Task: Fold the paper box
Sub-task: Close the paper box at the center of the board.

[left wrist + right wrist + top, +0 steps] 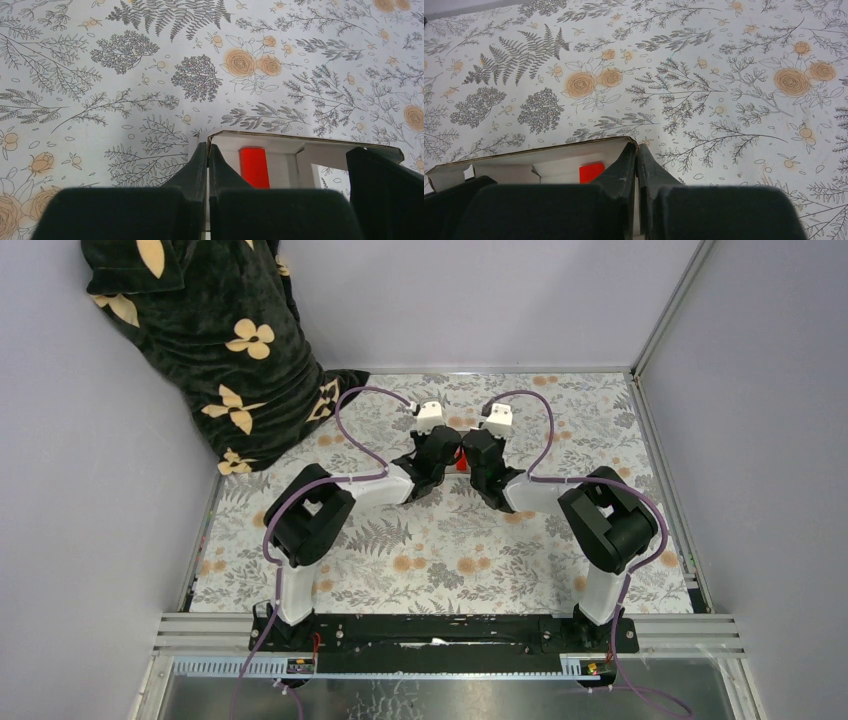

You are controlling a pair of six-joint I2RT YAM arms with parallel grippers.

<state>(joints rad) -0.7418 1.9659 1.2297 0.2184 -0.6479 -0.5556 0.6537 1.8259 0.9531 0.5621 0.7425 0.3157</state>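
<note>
No writing, label, brand or number can be read on the paper box (pixel 283 145), the red block (pixel 254 166), the flowered tablecloth (pixel 450 560) or the dark cloth (pixel 215 340).

The black left gripper (pixel 445 456) and black right gripper (pixel 474 456) meet at centre frame over a grey floral tablecloth (pixel 450 560); black cream-flowered fabric (pixel 220 350) drapes upper left.

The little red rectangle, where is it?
In both wrist views the red rectangle sits inside the paper box, toward the far middle of the table, between the left gripper and right gripper pinching its walls.
</note>
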